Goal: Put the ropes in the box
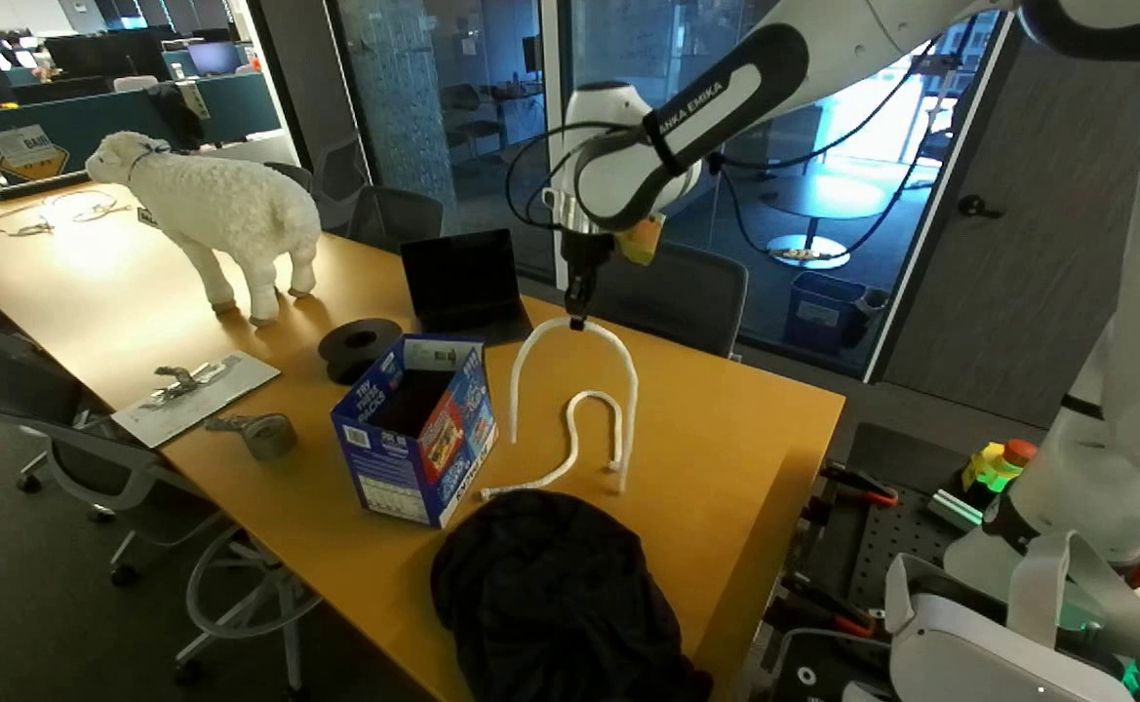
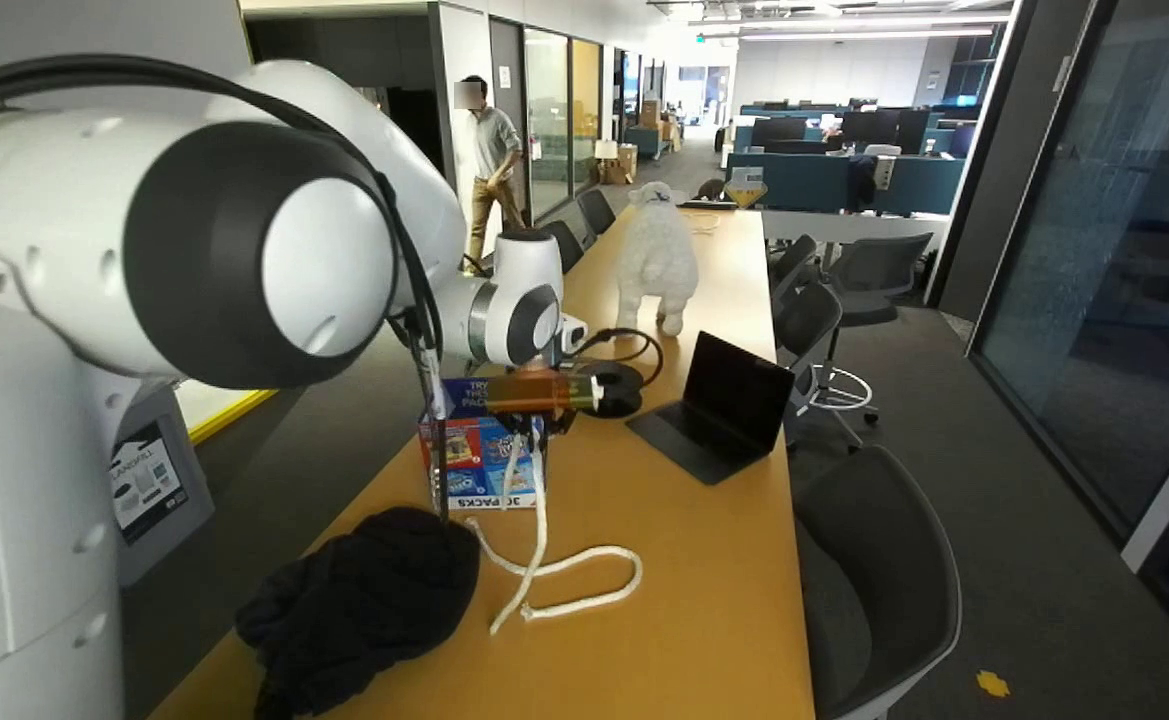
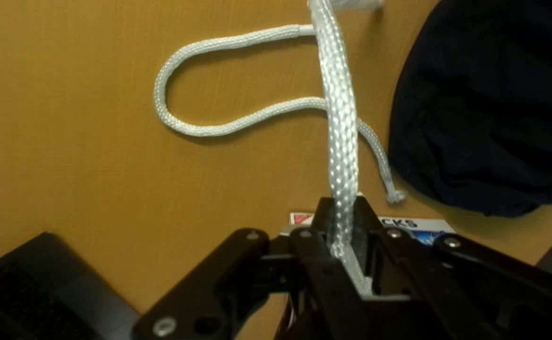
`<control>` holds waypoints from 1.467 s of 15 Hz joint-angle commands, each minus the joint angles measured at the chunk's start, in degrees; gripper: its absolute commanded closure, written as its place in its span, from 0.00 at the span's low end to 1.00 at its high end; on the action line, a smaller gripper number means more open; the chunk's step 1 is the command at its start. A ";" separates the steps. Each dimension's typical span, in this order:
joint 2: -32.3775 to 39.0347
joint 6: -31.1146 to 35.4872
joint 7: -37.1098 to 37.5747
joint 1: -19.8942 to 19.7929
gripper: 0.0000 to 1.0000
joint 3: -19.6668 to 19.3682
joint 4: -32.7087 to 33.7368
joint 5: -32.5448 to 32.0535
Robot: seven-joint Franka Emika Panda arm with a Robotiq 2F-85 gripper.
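In an exterior view, the jaws pinch the hanging rope (image 1: 634, 385) part-way along, both ends dangling over the table (image 1: 726, 419). The loose rope (image 1: 572, 441) lies bent on the table beside the box (image 1: 457, 439), which stands upright, its top open. The bag (image 1: 550, 595) lies near the box; the sheep (image 1: 228, 205) stands well apart.

In an exterior view, the laptop (image 2: 739, 395) is open on the table, and a chair (image 2: 874, 570) stands alongside. The hanging rope drops in front of the box, one end lower; whether it touches the table I cannot tell. A person (image 2: 496, 150) stands in the background.

In the wrist view, the jaws are closed on the hanging rope, which crosses in front of the loose rope. The loose rope has one end just beside the bag. A strip of the box shows behind the jaws.
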 commanded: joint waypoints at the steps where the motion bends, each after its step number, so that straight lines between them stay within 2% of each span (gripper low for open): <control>1: -4.22 -7.81 9.48 3.63 0.87 -1.76 7.61 -3.83; 4: -5.31 -12.33 16.82 5.62 0.87 -2.02 14.88 -7.27; 6: -5.15 -13.99 20.05 6.07 0.87 -1.71 19.30 -6.22; 9: -4.97 -9.94 27.06 6.82 0.87 -1.53 22.55 -3.99; 14: -1.53 -8.78 39.28 8.50 0.90 -1.33 29.11 0.16; 19: 4.95 -6.50 52.43 11.34 0.91 -1.65 37.16 3.20; 22: 8.38 -2.85 59.74 13.46 0.91 -2.26 40.86 3.46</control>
